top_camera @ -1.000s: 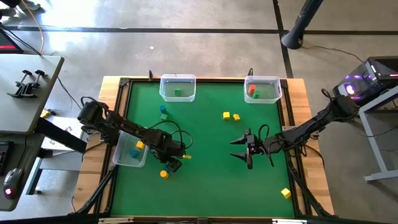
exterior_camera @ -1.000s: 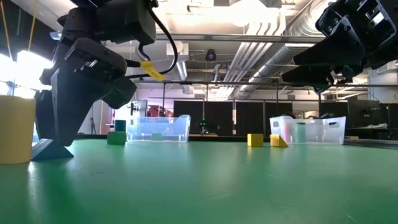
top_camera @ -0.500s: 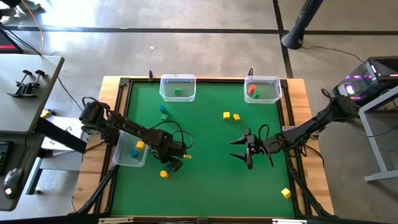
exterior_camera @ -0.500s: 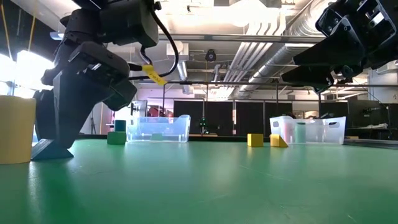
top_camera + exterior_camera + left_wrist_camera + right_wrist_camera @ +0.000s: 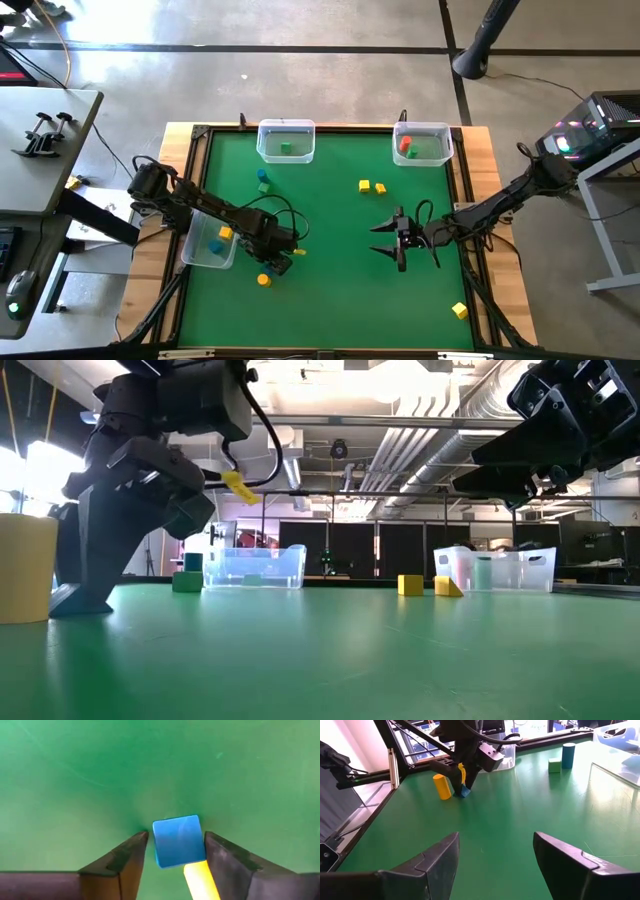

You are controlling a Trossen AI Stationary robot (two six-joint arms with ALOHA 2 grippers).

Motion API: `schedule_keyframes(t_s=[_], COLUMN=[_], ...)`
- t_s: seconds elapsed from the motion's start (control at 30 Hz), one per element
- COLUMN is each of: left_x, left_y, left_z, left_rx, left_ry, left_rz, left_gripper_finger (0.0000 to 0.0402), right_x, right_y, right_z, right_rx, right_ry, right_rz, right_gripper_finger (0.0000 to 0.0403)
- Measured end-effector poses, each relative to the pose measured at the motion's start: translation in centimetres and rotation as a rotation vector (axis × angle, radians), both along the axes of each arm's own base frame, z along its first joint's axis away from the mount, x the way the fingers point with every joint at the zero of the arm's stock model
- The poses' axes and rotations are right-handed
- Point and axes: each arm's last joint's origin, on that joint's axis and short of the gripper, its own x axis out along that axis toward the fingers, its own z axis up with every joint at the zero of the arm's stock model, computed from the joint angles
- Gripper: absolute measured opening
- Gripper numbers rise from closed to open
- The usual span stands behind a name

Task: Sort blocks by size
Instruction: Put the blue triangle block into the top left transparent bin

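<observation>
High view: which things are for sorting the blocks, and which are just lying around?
For the job: blue block that the left gripper straddles, yellow cylinder, yellow blocks, clear bins.
Just lying about: clamps and mouse on side tables. The right gripper waits mid-table.

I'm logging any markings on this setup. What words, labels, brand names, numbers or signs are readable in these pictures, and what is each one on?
No text can be read in any view.
Blocks, such as the blue cube between the left tool's fingers: plain faces, no marks.
Clear bins: no label visible.
Green table: unmarked.
Yellow tag on the left arm: nothing readable.
Room behind, low view: any signs are too small and blurred.
</observation>
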Motion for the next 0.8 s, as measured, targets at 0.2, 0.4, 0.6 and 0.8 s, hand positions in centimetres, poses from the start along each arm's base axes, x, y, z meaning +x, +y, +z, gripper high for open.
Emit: schedule_keyframes(t_s=[0.2,0.4,0.6,0.8], left_x=[-0.2,0.1,0.4,1.4], left_y=[0.1,0.3,0.8,1.3], left_z=[0.0,1.2,2.7,3.4], left_rx=[0.022,0.117,0.239,0.269], left_ry=[0.018,0.055,0.093,0.030], left_rz=[-0.016,-0.053,-0.088,-0.105], left_gripper_finger=[0.0145,0.0124,0.0123,0.0123], right_x=[0.0,0.0,0.0,0.0], right_y=[0.0,0.0,0.0,0.0], right_z=[0.0,0.0,0.0,0.0], right_rx=[0.000,0.000,0.000,0.000], right_ry=[0.000,0.000,0.000,0.000], right_rz=[0.000,0.000,0.000,0.000], right_gripper_finger=[0.0249,0.0249,0.0249,0.0249])
